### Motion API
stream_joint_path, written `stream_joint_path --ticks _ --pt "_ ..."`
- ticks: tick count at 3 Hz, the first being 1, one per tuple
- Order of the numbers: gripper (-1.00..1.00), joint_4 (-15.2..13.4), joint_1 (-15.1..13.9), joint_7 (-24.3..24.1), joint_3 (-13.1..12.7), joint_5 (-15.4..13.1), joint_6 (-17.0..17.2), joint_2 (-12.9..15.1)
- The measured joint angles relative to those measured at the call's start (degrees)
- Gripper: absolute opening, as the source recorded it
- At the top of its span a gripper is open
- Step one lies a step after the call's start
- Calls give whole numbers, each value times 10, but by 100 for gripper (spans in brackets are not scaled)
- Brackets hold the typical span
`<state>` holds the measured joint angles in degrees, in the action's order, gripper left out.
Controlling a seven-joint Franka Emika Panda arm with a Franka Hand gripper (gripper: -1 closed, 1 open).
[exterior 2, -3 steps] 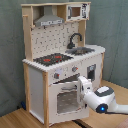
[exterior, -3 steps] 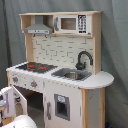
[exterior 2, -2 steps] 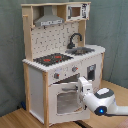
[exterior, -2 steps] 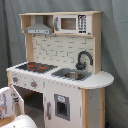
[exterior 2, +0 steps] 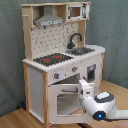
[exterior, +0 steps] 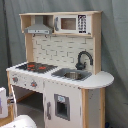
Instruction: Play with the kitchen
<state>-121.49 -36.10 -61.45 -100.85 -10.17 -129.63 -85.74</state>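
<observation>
Claw state first: the gripper (exterior 2: 84, 86) is at the oven door (exterior 2: 65, 99) in the second exterior view, but whether its fingers are spread or closed cannot be told. Rising directly behind and above the claw stands the kitchen (exterior 2: 59, 55), a tall toy of white panels and pale wood (seen in both exterior views). In front of the claw sits the white robot arm (exterior 2: 102, 106). High above the claw hangs the grey range hood (exterior 2: 48, 20). Above the claw lie the black-red hob (exterior 2: 51, 59), then the grey sink (exterior 2: 84, 49), then the black faucet (exterior 2: 75, 39).
</observation>
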Motion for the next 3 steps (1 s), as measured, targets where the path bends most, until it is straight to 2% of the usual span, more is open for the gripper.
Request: stream_joint_path --ticks 1,2,3 --pt "-100 34 -5 -2 -4 2 48 1" --pt "-100 55 -9 -3 -11 9 87 8" --pt "100 55 -9 -5 -14 10 91 9"
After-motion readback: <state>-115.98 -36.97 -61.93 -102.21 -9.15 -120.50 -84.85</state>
